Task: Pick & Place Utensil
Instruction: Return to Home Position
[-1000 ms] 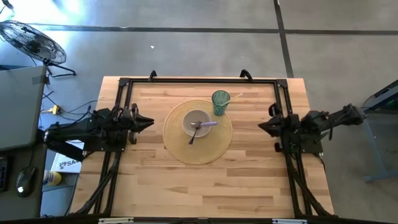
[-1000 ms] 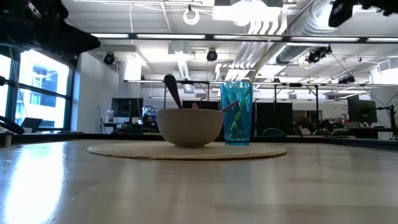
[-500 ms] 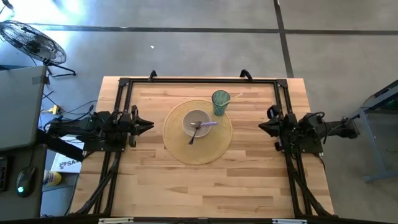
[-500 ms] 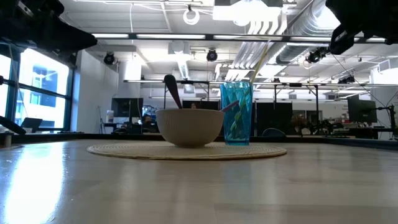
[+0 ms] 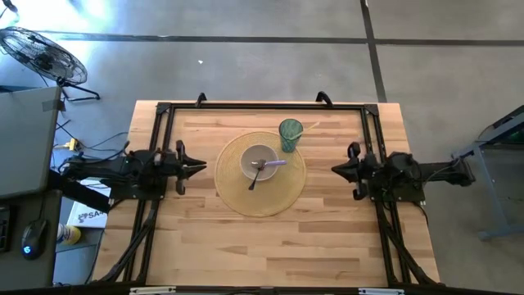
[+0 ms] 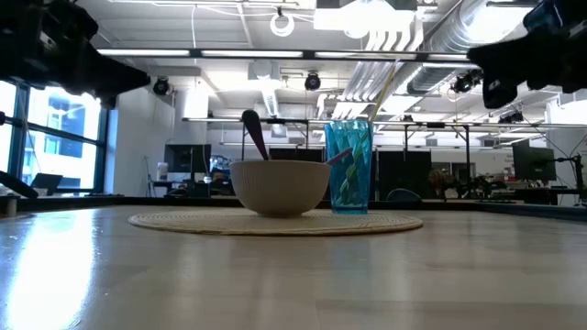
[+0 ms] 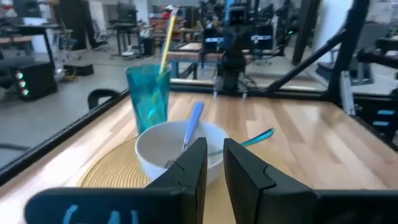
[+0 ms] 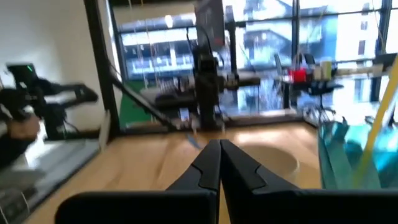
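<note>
A white bowl (image 5: 259,161) stands on a round woven placemat (image 5: 237,192) at the table's middle. Two utensils rest in the bowl: a purple-handled one (image 5: 276,163) leaning over the rim toward the right, and a teal-handled one (image 7: 258,136) whose handle sticks out toward the near side. A teal cup (image 5: 291,133) holding a yellow straw (image 7: 165,38) stands just beyond the bowl. My left gripper (image 5: 202,167) hovers left of the mat with a narrow gap between its fingers (image 7: 214,163). My right gripper (image 5: 334,170) hovers right of the mat, shut (image 8: 219,155).
A black frame (image 5: 262,106) runs along the far edge and both sides of the wooden table. Bare tabletop (image 5: 270,246) lies on the near side of the mat. A fan (image 5: 41,53) and a box stand on the floor beyond the left edge.
My right gripper has moved toward the bowl and come lower. My left gripper has also dropped a little and edged toward the mat. Bowl, cup and utensils have stayed where they were.
</note>
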You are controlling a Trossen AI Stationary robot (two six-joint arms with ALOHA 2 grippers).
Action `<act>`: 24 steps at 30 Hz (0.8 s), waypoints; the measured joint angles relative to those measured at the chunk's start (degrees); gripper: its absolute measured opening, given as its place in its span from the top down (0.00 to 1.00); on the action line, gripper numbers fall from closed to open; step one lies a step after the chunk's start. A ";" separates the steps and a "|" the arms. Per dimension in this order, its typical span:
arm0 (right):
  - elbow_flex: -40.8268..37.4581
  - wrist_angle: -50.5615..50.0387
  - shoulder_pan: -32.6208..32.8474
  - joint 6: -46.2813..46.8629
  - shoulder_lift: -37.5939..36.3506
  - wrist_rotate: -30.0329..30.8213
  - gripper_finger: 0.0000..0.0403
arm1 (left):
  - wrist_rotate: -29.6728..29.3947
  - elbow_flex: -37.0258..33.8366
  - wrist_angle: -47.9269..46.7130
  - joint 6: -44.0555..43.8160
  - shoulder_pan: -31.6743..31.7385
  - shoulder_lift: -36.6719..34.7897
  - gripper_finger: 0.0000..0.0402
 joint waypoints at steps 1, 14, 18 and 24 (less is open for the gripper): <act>0.00 -1.39 0.00 -0.15 0.00 0.21 1.00 | -0.42 -0.41 -0.02 -0.33 0.00 0.00 0.87; 0.00 -7.69 0.02 2.10 0.21 0.23 0.99 | 5.65 -4.25 5.30 -3.42 0.00 0.57 0.87; 0.00 -7.74 0.02 -3.57 0.26 0.25 1.00 | 4.92 -4.30 5.73 -3.37 0.00 0.55 0.87; 0.00 -7.83 0.02 -3.81 0.26 0.28 0.98 | 5.17 -4.33 5.56 -5.98 0.00 0.57 0.90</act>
